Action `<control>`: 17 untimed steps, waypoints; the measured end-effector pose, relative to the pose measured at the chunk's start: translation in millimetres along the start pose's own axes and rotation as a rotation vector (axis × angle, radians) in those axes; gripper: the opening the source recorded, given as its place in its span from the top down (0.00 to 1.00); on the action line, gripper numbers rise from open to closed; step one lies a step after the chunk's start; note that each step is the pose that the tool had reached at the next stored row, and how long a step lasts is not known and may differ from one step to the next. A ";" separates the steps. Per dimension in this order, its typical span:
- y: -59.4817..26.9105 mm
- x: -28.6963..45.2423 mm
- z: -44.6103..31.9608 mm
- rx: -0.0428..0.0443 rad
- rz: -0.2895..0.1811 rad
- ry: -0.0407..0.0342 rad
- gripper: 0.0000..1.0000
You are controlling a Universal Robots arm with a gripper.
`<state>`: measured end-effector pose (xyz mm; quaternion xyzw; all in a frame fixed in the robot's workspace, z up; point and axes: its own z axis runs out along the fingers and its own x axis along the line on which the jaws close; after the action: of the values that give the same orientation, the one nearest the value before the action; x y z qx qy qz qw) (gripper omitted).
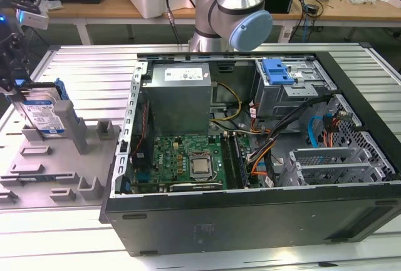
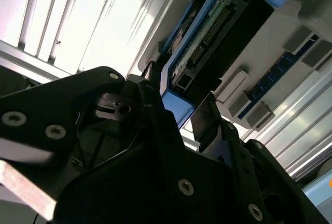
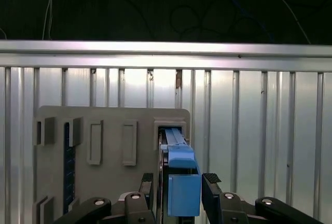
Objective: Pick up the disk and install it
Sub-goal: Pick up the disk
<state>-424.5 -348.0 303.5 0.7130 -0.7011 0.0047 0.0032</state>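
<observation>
The flat silver hard drive with its white-and-blue label and blue plastic side rails, the disk, stands on end directly beneath the jaws. Its lower end sits in a slot of a grey slotted holder plate. The plate lies flat on the ribbed aluminium bench.

In the first wrist view the disk's blue end handle sits right between the black jaws, one to each side of it. The second wrist view shows this handle in the gap too. From there the disk's dark circuit-board face runs away from the jaws toward the plate. Whether the jaws pinch the handle or merely straddle it I cannot tell (one side looks flush against the blue plastic, the other has a dark strip beside it).

Well apart from the jaws, toward the exterior view's right, a black computer tower case lies on its side on the bench, open side up. Inside it are a green motherboard and a grey power-supply box. At the case's back right is a grey metal drive cage topped by a blue plastic bracket. The arm's silver and pale-blue joints rise behind the case, also well away from the jaws.
</observation>
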 end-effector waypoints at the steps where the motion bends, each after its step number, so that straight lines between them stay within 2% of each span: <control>1: 0.1 0.0 0.6 0.0004 0.000 0.0000 0.50; 17: 1.0 0.2 6.1 0.0017 0.000 0.0001 0.50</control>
<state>-425.5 -348.4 297.5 0.7130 -0.7011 0.0053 0.0026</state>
